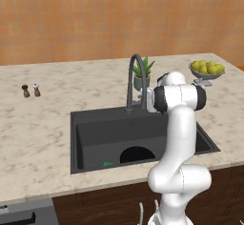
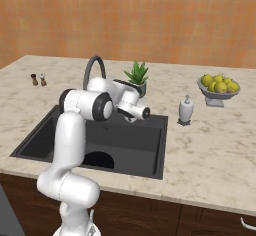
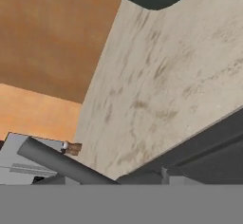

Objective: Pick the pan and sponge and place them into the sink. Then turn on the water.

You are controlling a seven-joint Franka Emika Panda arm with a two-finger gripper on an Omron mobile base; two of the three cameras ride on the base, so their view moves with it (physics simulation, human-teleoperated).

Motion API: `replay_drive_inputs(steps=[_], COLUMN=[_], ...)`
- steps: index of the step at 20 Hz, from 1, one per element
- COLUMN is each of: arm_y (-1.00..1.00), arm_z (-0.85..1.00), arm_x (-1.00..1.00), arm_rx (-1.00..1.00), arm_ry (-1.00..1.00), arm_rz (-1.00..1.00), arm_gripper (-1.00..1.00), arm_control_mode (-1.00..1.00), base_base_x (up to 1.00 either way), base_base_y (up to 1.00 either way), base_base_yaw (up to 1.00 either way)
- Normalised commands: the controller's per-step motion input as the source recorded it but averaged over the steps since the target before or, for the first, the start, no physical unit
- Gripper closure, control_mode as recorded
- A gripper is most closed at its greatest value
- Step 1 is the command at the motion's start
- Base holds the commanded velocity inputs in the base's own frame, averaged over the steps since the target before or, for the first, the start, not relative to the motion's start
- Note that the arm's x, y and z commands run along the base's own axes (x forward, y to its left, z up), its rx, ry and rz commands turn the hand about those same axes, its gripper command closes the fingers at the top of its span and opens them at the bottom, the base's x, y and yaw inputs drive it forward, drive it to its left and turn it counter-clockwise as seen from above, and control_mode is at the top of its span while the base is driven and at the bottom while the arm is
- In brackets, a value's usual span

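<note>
I see the sink [image 1: 90, 138] sunk into the worktop [image 1: 38, 138], its long axis along the front edge. The pan [image 1: 137, 155] lies by the basin's front wall, the sponge [image 1: 108, 164] flat beside it. My hand [image 2: 148, 112] hovers near the tap [image 1: 135, 78]; its opening I cannot tell.

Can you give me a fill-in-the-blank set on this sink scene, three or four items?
1. The black pan lies inside the ____.
2. The green sponge lies in the sink, to the ____ of the pan in the left base view.
3. The bowl on the counter holds yellow ____.
4. The white soap dispenser stands between the potted plant and the ____.

Missing words: sink; left; fruit; bowl
</note>
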Motion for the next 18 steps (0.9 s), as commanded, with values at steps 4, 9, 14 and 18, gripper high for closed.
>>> replay_drive_inputs(steps=[4,9,14,18], arm_y=[0.00,0.00,0.00,0.00], arm_z=[-0.14,-0.12,0.00,0.00], arm_x=[0.02,0.00,0.00,0.00], arm_rx=[0.13,0.05,0.00,0.00], arm_ry=[0.02,0.02,0.00,0.00], arm_rz=[0.00,0.00,0.00,0.00], arm_gripper=[1.00,1.00,1.00,1.00], arm_control_mode=[-1.00,-1.00,-1.00,-1.00], base_base_x=[0.00,0.00,0.00,0.00], base_base_y=[0.00,0.00,0.00,0.00], base_base_yaw=[0.00,0.00,0.00,0.00])
